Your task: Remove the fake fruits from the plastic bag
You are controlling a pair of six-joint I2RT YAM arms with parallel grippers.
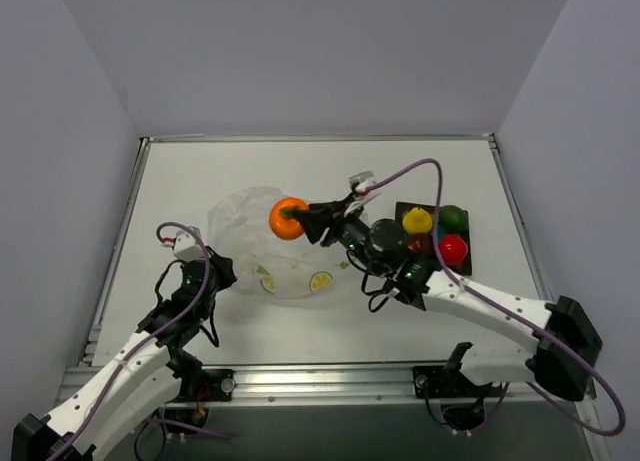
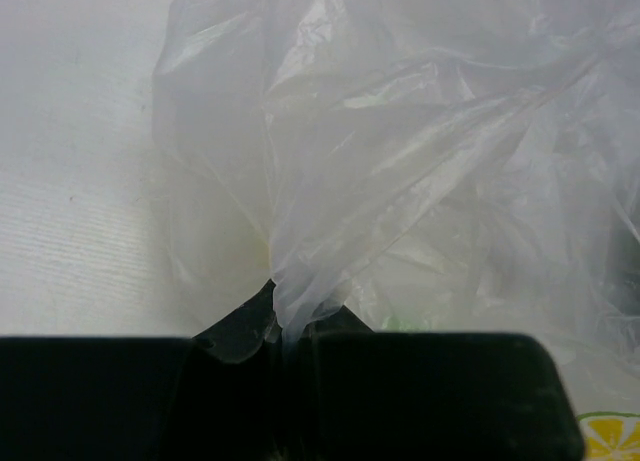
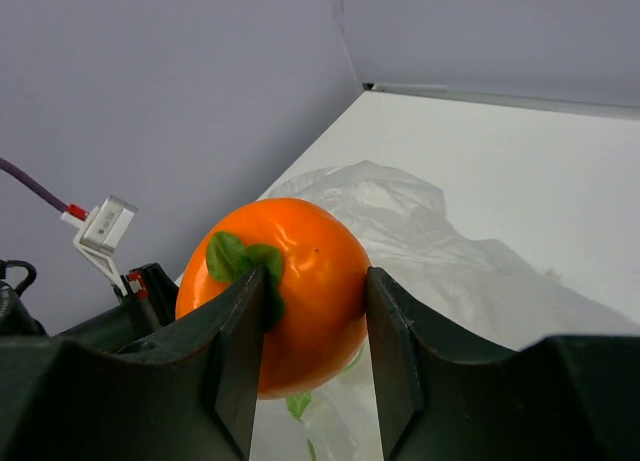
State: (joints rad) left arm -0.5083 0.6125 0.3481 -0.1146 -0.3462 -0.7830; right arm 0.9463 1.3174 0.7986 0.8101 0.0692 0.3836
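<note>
The plastic bag (image 1: 255,243) lies crumpled left of the table's middle, with lemon-slice prints on it. My right gripper (image 1: 297,219) is shut on the orange fruit (image 1: 287,217) and holds it above the bag's far right part; in the right wrist view the orange fruit (image 3: 285,291) with green leaves sits between the two fingers (image 3: 392,351). My left gripper (image 1: 222,273) is shut on a bunched fold of the bag (image 2: 400,171) at its left edge. A yellow fruit (image 1: 416,220), a red fruit (image 1: 453,249) and a green fruit (image 1: 455,218) lie on the dark tray (image 1: 465,266).
The dark square tray stands right of the bag, partly under my right arm. A raised metal rim (image 1: 310,138) runs round the white table. Grey walls close in on three sides.
</note>
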